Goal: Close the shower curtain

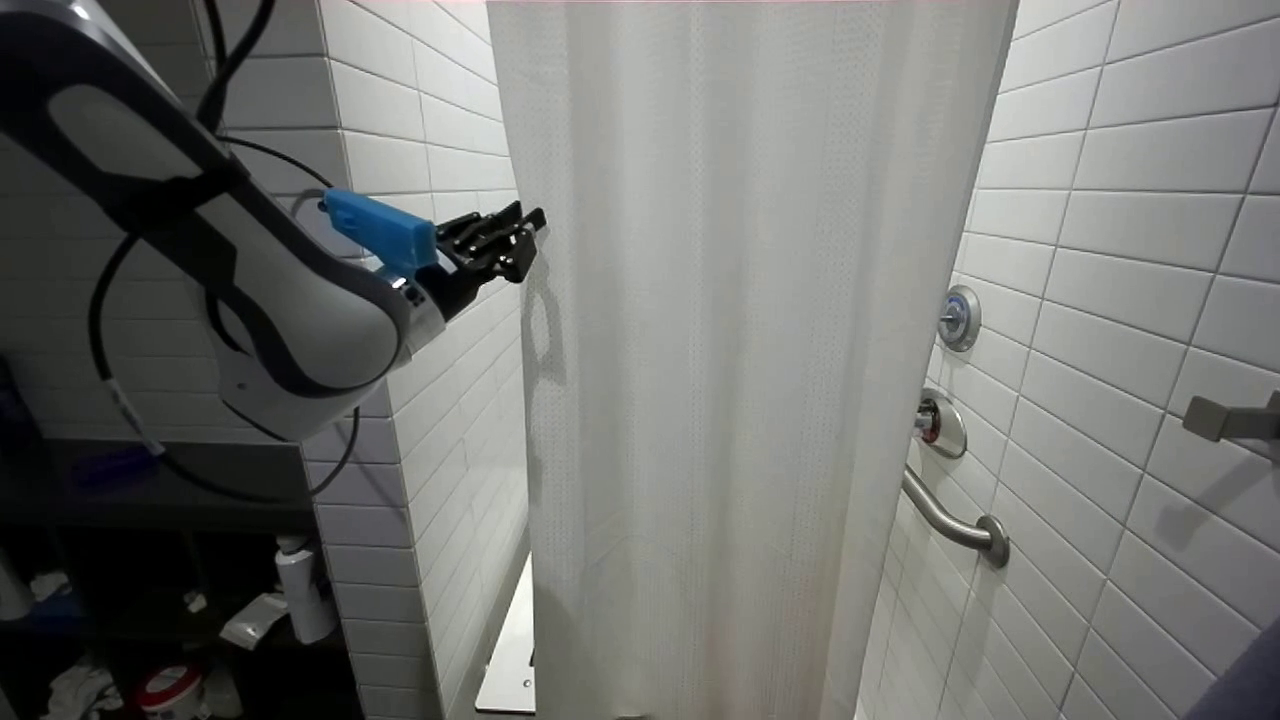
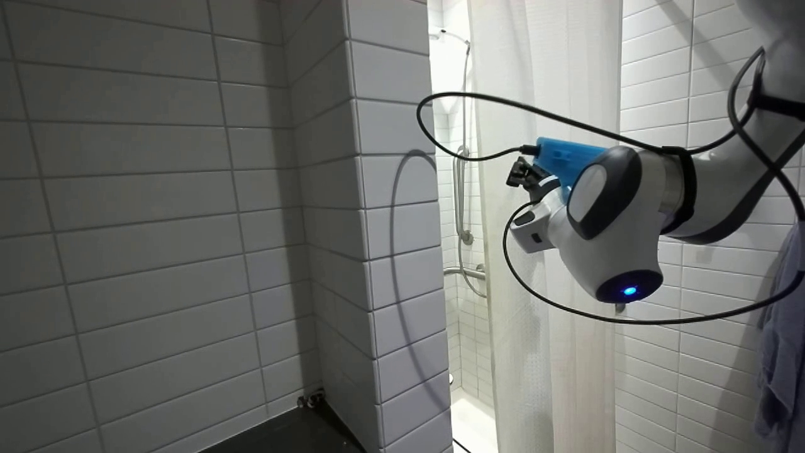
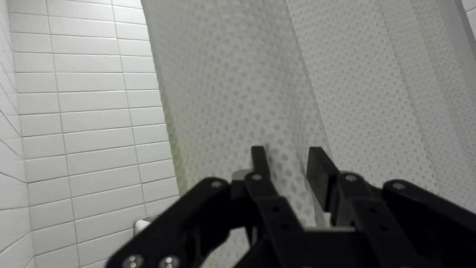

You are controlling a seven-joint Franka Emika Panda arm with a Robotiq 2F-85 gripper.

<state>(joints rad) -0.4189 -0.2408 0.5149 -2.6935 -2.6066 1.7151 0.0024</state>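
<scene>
- Shower curtain (image 1: 750,380) hangs as a large white sheet with soft vertical folds; in an exterior view it takes the middle, from the top to the bottom.
- Between its left edge and the tiled pillar (image 2: 405,264) you can see a narrow gap; the lit shower is visible through it, with a shower hose (image 2: 462,201) inside.
- On the right, the fabric hangs in front of the tiled wall (image 1: 1130,210) and covers a part of the metal grab bar (image 1: 945,515) and of the lower shower valve (image 1: 945,423). The upper round valve (image 1: 960,318) is just at the edge of the fabric.
- Your gripper (image 3: 287,158) is near the left edge of the curtain, in both exterior views.
- Its fingers (image 3: 260,160) stand apart with a moderate space, and in the wrist view you see the dotted fabric through this space; nothing is clamped there. Whether the tips touch the curtain, I cannot tell.
- Your robot arm (image 1: 310,320) carries a blue case (image 1: 380,228) at the wrist. In an exterior view a blue light (image 2: 630,290) shines on the arm, and a black cable (image 2: 654,322) makes a loop below it.
- At the lower left, a dark shelf unit (image 1: 240,520) holds a white bottle (image 1: 305,595), slightly tilted.
- A purple-grey towel (image 2: 783,358) hangs at the far right.
</scene>
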